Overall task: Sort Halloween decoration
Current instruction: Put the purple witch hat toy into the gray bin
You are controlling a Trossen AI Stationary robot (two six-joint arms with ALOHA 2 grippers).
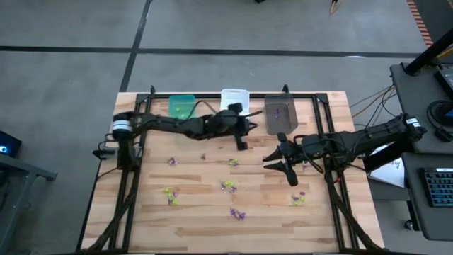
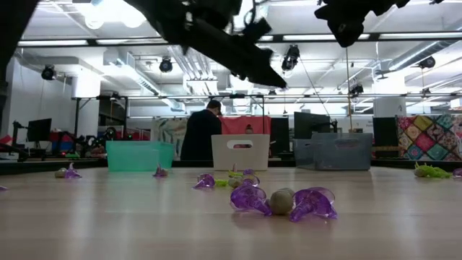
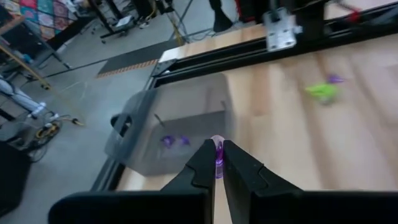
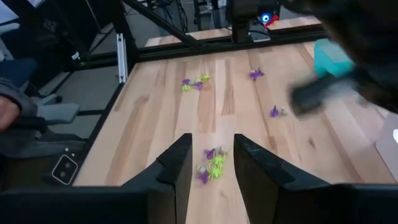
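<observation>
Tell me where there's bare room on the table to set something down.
Free: the wood by the near edge of the table, below the trinkets, and the strip right of the grey bin. Crowded: the middle, dotted with purple and yellow-green trinkets, and the far edge, taken by the green bin, white bin and both arms.

The left arm stretches from nine o'clock toward one o'clock across the far half of the table, its claw (image 3: 217, 163) pinched shut on a small purple trinket (image 3: 217, 152). The right arm reaches in from three o'clock, its claw (image 4: 210, 163) spread open, fingers pointing toward nine o'clock.
</observation>
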